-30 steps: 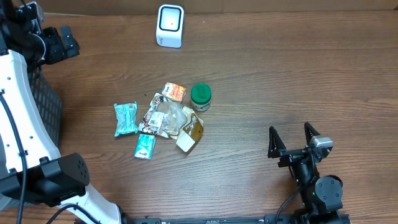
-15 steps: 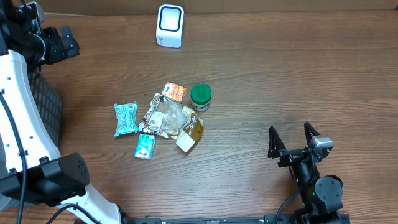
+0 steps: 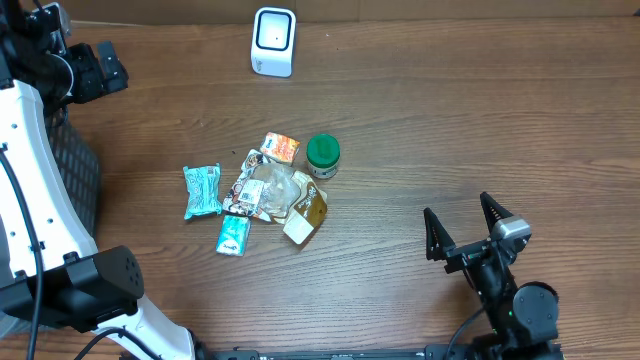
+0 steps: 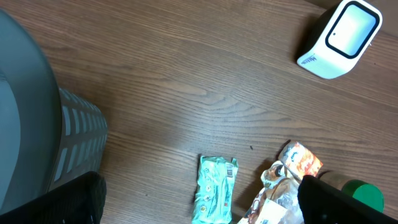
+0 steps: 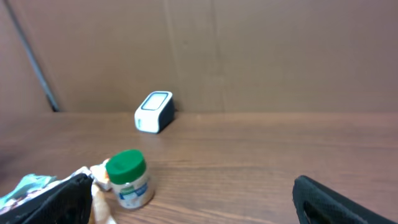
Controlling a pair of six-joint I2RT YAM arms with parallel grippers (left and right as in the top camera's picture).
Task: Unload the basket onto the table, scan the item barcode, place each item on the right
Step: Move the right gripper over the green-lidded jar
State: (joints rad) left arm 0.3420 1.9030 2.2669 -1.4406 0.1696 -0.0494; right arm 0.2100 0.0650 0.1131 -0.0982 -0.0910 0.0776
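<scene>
The white barcode scanner [image 3: 273, 41] stands at the table's far edge, also in the left wrist view [image 4: 341, 31] and the right wrist view [image 5: 153, 112]. A pile of items lies mid-table: a green-lidded jar [image 3: 322, 155], a teal packet [image 3: 202, 190], a small teal packet [image 3: 232, 235], an orange packet [image 3: 281, 148] and a brown-and-white packet [image 3: 305, 208]. My left gripper [image 4: 202, 208] hangs open high above the teal packet [image 4: 216, 188]. My right gripper [image 3: 462, 225] stands open near the front right, holding nothing, facing the jar [image 5: 128, 178].
A dark slatted basket [image 3: 75, 170] sits at the table's left edge, grey in the left wrist view [image 4: 74, 143]. A clear wrapper [image 3: 262, 188] lies in the pile. A cardboard wall [image 5: 249, 50] backs the table behind the scanner.
My right gripper has shifted slightly left, toward the pile. The left arm and the items have not moved.
</scene>
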